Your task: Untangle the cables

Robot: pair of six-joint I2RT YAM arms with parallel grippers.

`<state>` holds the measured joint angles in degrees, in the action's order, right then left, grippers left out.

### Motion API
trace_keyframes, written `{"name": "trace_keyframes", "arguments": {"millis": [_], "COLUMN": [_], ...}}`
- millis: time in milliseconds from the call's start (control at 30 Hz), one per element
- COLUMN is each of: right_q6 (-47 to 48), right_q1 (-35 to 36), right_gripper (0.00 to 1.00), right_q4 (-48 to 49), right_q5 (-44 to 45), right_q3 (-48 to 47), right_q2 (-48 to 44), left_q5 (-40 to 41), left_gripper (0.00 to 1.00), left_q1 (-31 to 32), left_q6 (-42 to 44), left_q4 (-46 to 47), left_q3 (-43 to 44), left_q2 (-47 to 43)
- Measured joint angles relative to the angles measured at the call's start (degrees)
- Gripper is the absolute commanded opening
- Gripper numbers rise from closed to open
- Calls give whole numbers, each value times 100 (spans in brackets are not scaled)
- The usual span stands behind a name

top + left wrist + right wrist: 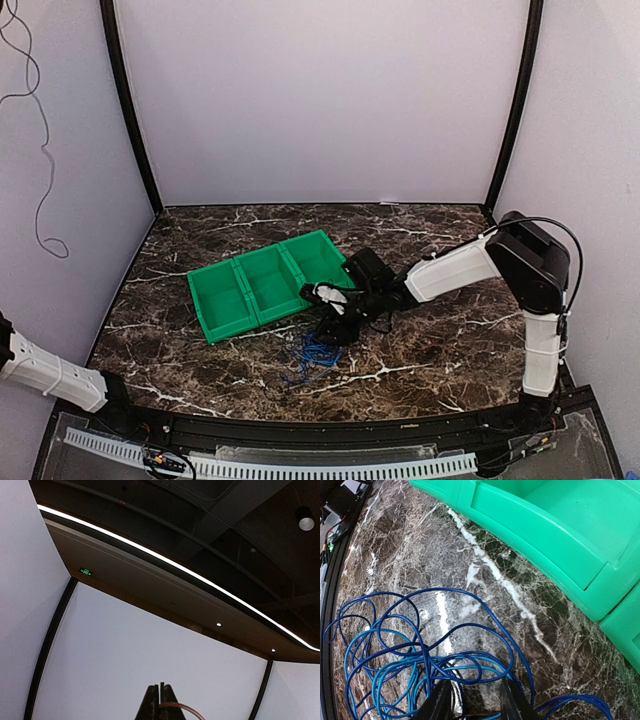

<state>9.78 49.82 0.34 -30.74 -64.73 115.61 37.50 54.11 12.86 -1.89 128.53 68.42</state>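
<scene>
A loose tangle of blue cables (312, 355) lies on the marble table just in front of the green bin. In the right wrist view the blue cables (420, 650), dark and lighter blue strands, loop across each other, with a thin black strand among them near the fingers. My right gripper (332, 322) reaches left over the tangle. In the right wrist view the right gripper (476, 702) is open, its fingers (440, 702) straddling a few blue loops, nothing clamped. My left gripper (162, 702) points up at the wall and ceiling, jaws together, holding a thin reddish cable.
A green bin with three compartments (218, 322) stands at the table's middle left, its wall close beyond the tangle in the right wrist view (560, 555). The left arm (50, 378) is raised at the near left edge. A thin cable hangs from my left gripper in front of the left wall (40, 150).
</scene>
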Motion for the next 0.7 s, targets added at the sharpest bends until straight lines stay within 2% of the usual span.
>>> {"name": "trace_keyframes", "arguments": {"millis": [100,267,333,467,600,700], "right_q6": [103,481,791,1141,1394,1528], "right_q1": [0,-31,-76,-258,-647,-946], "right_gripper": [45,59,66,74,76,76], "right_q4": [-216,-1134,-1685,-2415,-2953,-3204], "right_q5": [-4,68,24,-199,-461,-549], "right_q3": [-107,-516,-763,-1054,-1320,-1307], "right_q2": [-2,-166,-411,-1152,-1926,-2356], "left_q5": [107,433,605,890,1102,1178], "left_gripper": [0,0,0,0,0,0], "left_q1": [0,0,0,0,0,0], "left_q6": [-2,-109,-208,-393,-568,-739], "left_q4": [79,-105,-249,-575,-839,-1032], "left_q3": [-549,-2020,-2564,-3381,-3893,-3897], "left_q2": [-173,-485,-577,-737,-1016,-1093]}}
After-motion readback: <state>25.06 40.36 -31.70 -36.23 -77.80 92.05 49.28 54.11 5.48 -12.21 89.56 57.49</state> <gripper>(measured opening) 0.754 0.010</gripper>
